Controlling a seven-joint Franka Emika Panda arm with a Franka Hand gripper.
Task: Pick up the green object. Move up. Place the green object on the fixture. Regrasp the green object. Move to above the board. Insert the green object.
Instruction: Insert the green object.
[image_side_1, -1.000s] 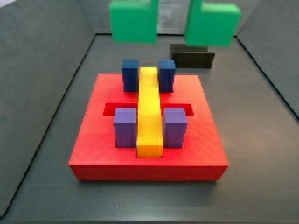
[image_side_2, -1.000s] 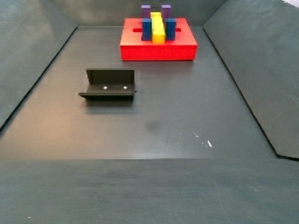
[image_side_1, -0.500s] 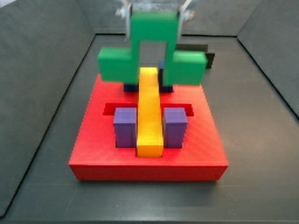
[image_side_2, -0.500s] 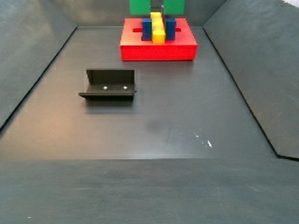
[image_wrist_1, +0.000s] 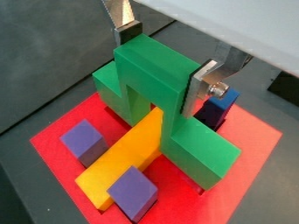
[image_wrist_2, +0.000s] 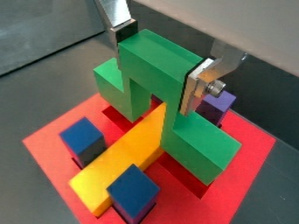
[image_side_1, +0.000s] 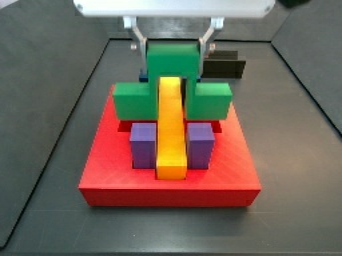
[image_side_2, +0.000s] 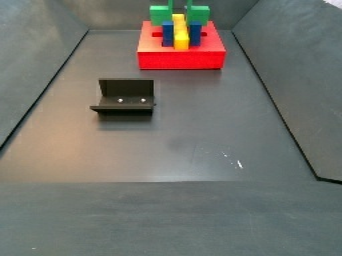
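Green object (image_wrist_1: 163, 96) looks like stiff, light plastic with smooth sides, so it may slip. It sits low over the yellow bar (image_wrist_1: 126, 157) on the board (image_side_1: 170, 178). The gripper (image_wrist_2: 158, 54) above it clamps its upper block, a good flat hold. Beyond stands the fixture (image_side_1: 222, 67).

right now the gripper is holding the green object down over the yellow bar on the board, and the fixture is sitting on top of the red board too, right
Not quite. The fixture is not on the board; in a side view it stands on the dark floor, well apart from it. The rest holds: the gripper grips the green object as it straddles the yellow bar on the board, as both wrist views show.
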